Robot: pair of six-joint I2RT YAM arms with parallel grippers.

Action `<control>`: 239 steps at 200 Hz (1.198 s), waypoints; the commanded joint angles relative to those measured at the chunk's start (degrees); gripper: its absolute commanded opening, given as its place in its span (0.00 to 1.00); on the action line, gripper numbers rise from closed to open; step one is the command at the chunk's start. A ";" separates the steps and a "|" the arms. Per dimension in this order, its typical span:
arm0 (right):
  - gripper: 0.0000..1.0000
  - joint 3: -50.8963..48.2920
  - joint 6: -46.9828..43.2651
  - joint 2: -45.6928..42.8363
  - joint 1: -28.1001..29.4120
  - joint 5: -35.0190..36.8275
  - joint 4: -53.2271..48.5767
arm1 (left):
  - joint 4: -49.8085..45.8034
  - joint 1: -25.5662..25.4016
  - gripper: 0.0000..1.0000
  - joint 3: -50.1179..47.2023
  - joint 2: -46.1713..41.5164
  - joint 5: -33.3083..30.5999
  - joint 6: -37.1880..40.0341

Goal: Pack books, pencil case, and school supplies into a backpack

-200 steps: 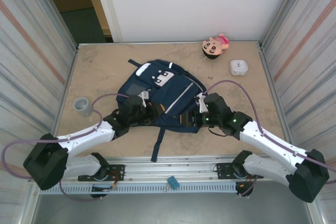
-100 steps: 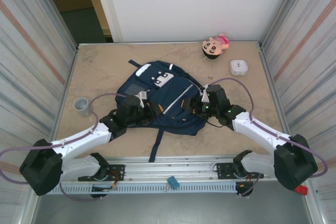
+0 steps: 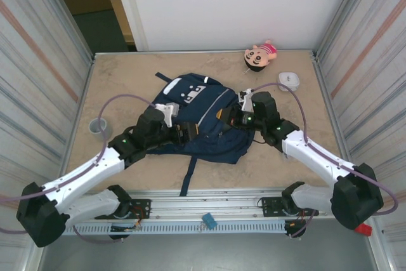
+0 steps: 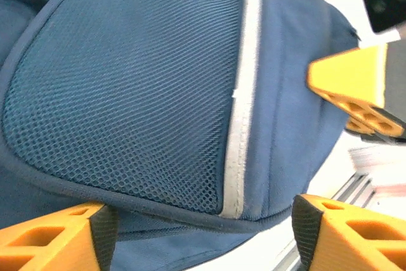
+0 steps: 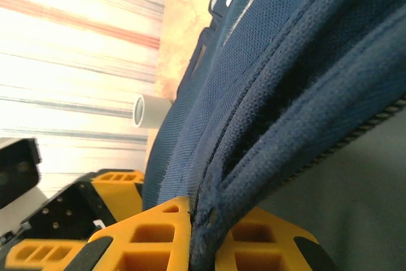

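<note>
The navy-blue backpack (image 3: 202,113) lies mid-table with its white-patched pocket toward the far side. My left gripper (image 3: 184,132) stands open at its near left side; the mesh panel (image 4: 139,87) and a pale stripe (image 4: 242,93) lie between the orange fingers (image 4: 51,239), which are spread wide. My right gripper (image 3: 229,118) is shut on a thick folded fabric edge of the backpack (image 5: 266,112), pinched between its jaws at the bag's right side. The books, the pencil case and the school supplies are out of view.
A small doll (image 3: 260,55) and a white square box (image 3: 288,80) sit at the far right. A grey cup (image 3: 98,126) stands at the left by my left arm. A dark strap (image 3: 189,172) trails to the near edge. Corrugated walls close both sides.
My left gripper has opened and let go of the backpack. My right gripper has moved further away and closed on the backpack's edge. The bag has stayed almost where it was.
</note>
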 commanded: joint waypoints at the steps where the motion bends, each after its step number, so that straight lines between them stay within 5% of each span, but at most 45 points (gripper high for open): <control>1: 0.08 3.51 -1.53 -2.10 0.42 -4.09 2.91 | -5.46 -0.71 0.78 2.55 -1.09 -0.03 24.86; 41: 0.09 5.18 -3.61 -1.83 1.03 -5.14 0.89 | -6.22 -5.62 0.84 3.41 2.94 -4.65 49.28; 68: 0.09 6.38 -4.77 -1.28 1.21 -5.86 -0.71 | -4.82 -7.37 0.89 4.94 4.94 -9.74 57.88; 125: 0.08 7.27 -5.56 0.92 1.17 -7.73 -0.99 | -5.77 -9.23 0.81 1.58 -5.96 0.72 65.77; 159: 0.09 8.09 -6.77 1.22 1.39 -9.63 -1.27 | -3.55 -9.35 0.81 -1.38 -9.12 -5.10 69.62; 202: 0.09 9.04 -8.48 1.25 2.52 -11.48 -1.54 | 3.32 -9.40 0.83 -1.78 -2.05 -10.21 74.40; 239: 0.10 9.85 -9.87 1.26 2.97 -12.21 -3.26 | 12.20 -8.53 0.64 -2.69 2.57 -11.35 72.89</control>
